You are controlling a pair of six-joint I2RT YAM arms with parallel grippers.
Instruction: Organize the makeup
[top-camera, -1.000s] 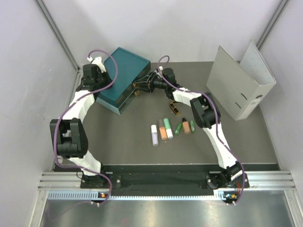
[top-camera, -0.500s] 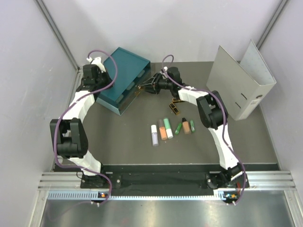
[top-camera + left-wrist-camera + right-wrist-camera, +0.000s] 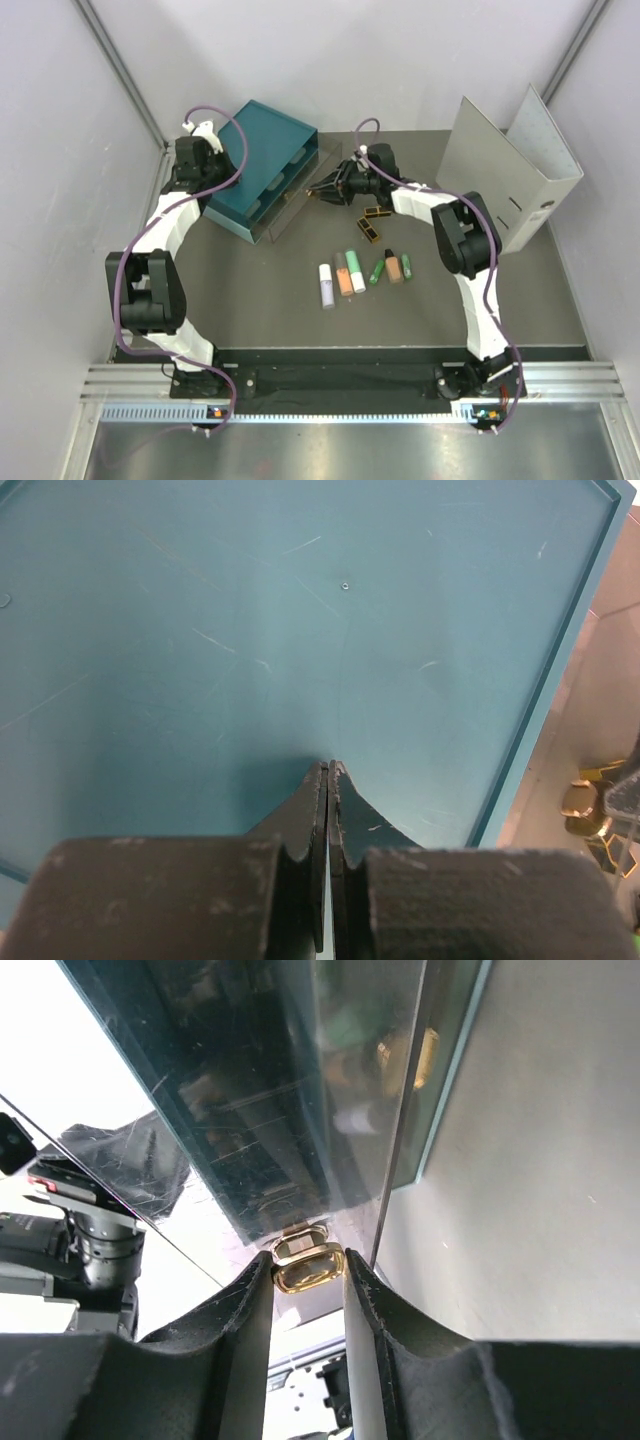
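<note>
The clear drawer (image 3: 293,200) is sliding further out of the teal box (image 3: 255,150) as my right pincer (image 3: 306,1258) is gripping its gold handle (image 3: 305,1274), my left pincer (image 3: 328,772) sitting closed over the box top.

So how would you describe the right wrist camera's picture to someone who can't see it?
The right gripper pinches a small gold handle between its two black fingers, on the front of a clear drawer in a teal drawer box. Grey table fills the right side.
</note>
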